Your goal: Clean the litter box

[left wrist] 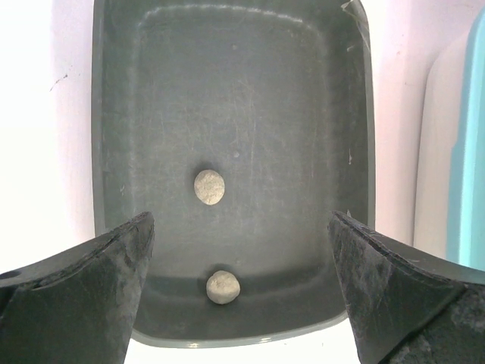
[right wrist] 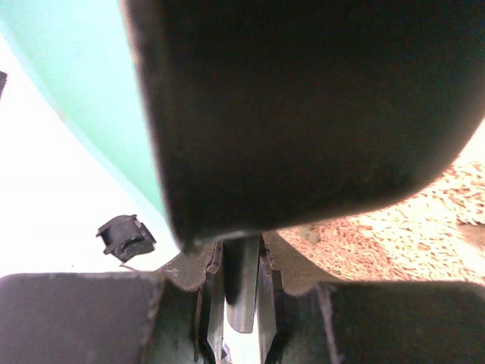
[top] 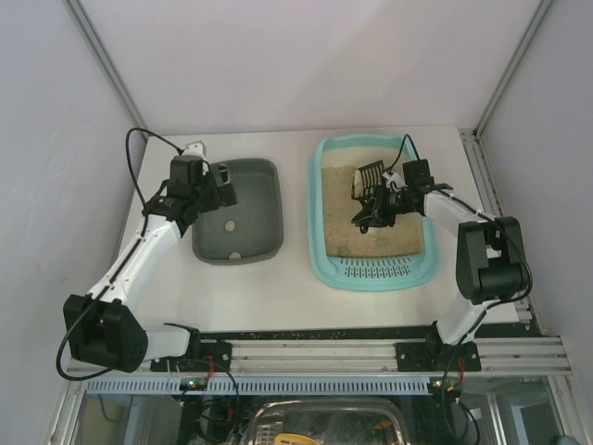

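Right wrist view shows the right fingers (right wrist: 76, 318) clamped on a scoop (right wrist: 303, 114) over litter (right wrist: 394, 227). Top view places the litter box (top: 371, 275) right of a grey tray (top: 259, 199) on the desk (top: 296, 301), where the left fingers (left wrist: 91, 296) gape above two clumps (left wrist: 210, 186).

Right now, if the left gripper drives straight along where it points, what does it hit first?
Most likely the floor of the dark grey tray. The left gripper is open above it. The upper clump lies well below that line; the lower clump sits nearer the fingers. Depth is unclear.
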Robot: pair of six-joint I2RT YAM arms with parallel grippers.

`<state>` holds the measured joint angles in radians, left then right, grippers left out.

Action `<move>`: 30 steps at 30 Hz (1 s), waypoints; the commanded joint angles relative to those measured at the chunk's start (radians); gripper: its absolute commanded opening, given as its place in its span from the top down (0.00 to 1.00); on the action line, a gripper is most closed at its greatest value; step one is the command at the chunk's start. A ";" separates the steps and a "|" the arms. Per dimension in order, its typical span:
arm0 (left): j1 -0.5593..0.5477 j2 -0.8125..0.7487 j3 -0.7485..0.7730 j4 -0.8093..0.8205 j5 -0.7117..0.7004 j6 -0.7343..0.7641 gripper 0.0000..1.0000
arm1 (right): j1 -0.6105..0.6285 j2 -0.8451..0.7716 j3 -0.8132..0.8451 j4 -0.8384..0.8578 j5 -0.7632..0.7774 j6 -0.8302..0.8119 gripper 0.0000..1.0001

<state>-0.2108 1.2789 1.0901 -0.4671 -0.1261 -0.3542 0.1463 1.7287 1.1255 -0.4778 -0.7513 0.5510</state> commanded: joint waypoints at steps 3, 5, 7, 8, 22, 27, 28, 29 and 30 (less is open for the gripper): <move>0.006 -0.039 0.061 -0.012 -0.008 0.038 0.00 | -0.035 -0.084 -0.197 0.433 -0.238 0.171 1.00; 0.006 -0.048 0.060 -0.012 -0.011 0.057 0.00 | -0.041 -0.121 -0.266 0.575 -0.264 0.220 1.00; 0.005 -0.059 0.058 -0.013 -0.013 0.077 0.00 | -0.060 -0.152 -0.349 0.790 -0.307 0.320 1.00; 0.006 -0.066 0.057 -0.012 -0.012 0.088 0.00 | -0.072 -0.160 -0.391 0.916 -0.326 0.403 1.00; 0.007 -0.105 0.023 -0.015 -0.012 0.128 0.00 | -0.054 -0.033 -0.601 1.980 -0.359 1.021 1.00; 0.013 -0.104 0.019 -0.016 -0.017 0.126 0.00 | 0.068 0.050 -0.512 1.978 -0.479 1.081 1.00; 0.013 -0.103 0.020 -0.016 -0.015 0.125 0.00 | 0.069 0.057 -0.510 1.978 -0.474 1.086 1.00; 0.013 -0.102 0.022 -0.016 -0.015 0.125 0.00 | 0.047 0.057 -0.532 1.979 -0.435 1.083 1.00; 0.013 -0.102 0.023 -0.016 -0.015 0.126 0.00 | 0.013 0.057 -0.559 1.979 -0.388 1.074 1.00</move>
<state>-0.2054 1.2079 1.0897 -0.4942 -0.1291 -0.2489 0.1818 1.7737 0.5781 1.4048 -1.1687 1.5902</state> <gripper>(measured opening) 0.997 0.142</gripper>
